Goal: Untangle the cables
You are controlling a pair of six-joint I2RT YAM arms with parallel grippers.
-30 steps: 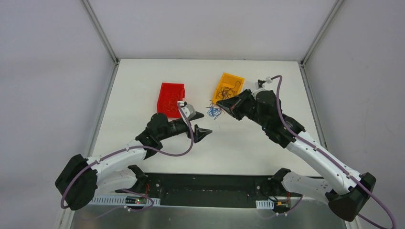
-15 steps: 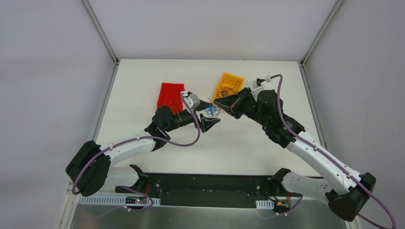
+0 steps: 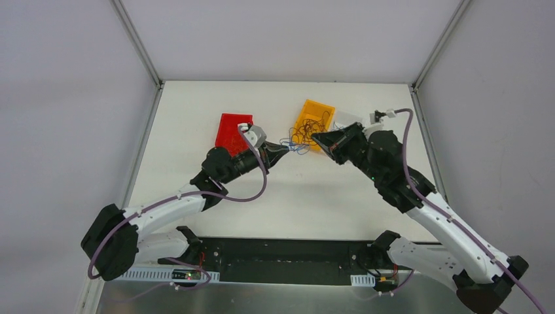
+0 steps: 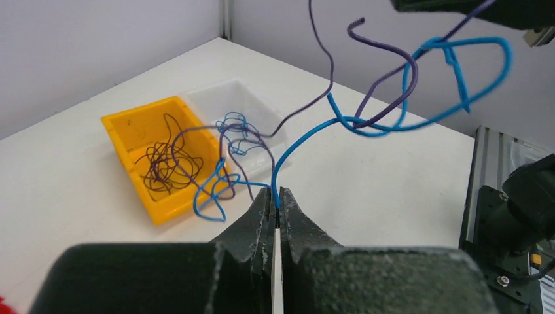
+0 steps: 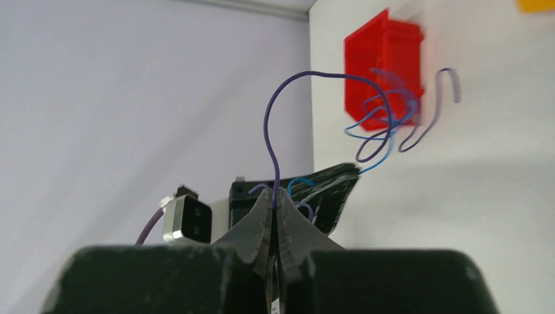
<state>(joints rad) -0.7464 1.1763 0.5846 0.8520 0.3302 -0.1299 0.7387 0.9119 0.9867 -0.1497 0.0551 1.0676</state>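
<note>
Left claw [image 4: 277, 208] is clamped on a blue cable [image 4: 307, 137], right claw [image 5: 275, 203] on a purple cable [image 5: 266, 121]. The tangle [image 3: 292, 141] hangs between them above the bench [image 3: 327, 196], near the orange bin [image 3: 319, 106].

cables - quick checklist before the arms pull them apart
1. Left gripper shut on the blue cable: ok.
2. Right gripper shut on the dark purple cable: ok.
3. Held cables free of each other: not ok, they cross and loop together in mid-air.
4. Held cables free of the wires in the orange bin: cannot tell.
5. A gap between the grippers: ok in the top view.
</note>
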